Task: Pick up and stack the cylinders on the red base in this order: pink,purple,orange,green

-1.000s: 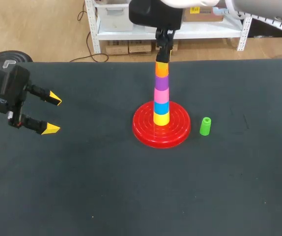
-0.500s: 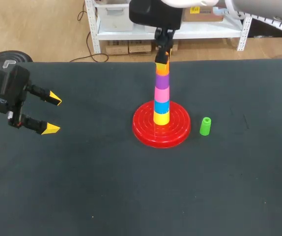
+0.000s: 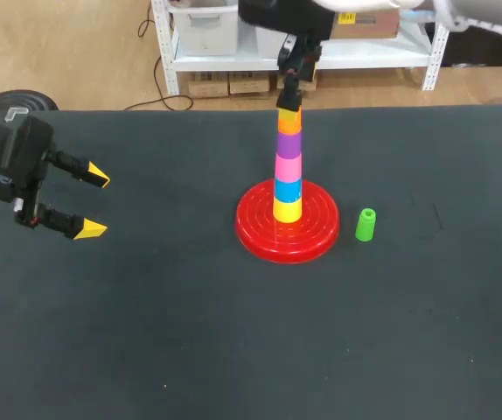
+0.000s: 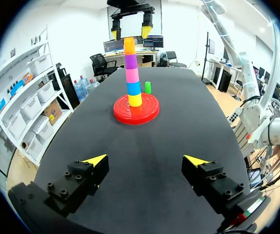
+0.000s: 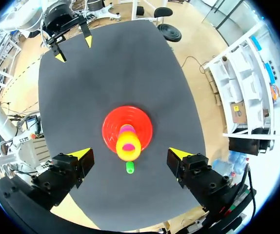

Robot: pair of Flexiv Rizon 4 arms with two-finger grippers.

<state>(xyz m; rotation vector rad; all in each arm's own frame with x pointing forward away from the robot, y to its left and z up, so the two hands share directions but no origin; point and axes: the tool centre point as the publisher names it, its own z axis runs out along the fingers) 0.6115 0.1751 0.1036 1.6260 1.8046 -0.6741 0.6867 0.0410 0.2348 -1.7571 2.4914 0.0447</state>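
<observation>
One piece is loose: the green cylinder. Nearest me, the left gripper (image 3: pixel 94 204) hangs over the table's left side, fingers spread wide and empty, well apart from everything else.

The green cylinder (image 3: pixel 366 225) stands upright on the table just beside the right rim of the red base (image 3: pixel 317 236), not touching it. It looks like small hollow hard plastic: light, stiff and smooth-sided, probably easy to tip or to squirt out of a hard pinch. I'd take it across the side wall at mid-height with moderate force, fingers turned so neither fouls the base rim.

The stack (image 3: pixel 288 166) on the base reads yellow, blue, pink, purple, orange from bottom to top. It's tall and thin, so a side bump would likely topple it. The right gripper (image 5: pixel 130 153) is directly above the orange cylinder (image 3: pixel 289 122), fingers apart, holding nothing.

The table (image 3: pixel 190 332) has a dark matte cover that looks grippy enough to keep the cylinder from skating. There's open space all round the cylinder except on the base side, which is tight.
</observation>
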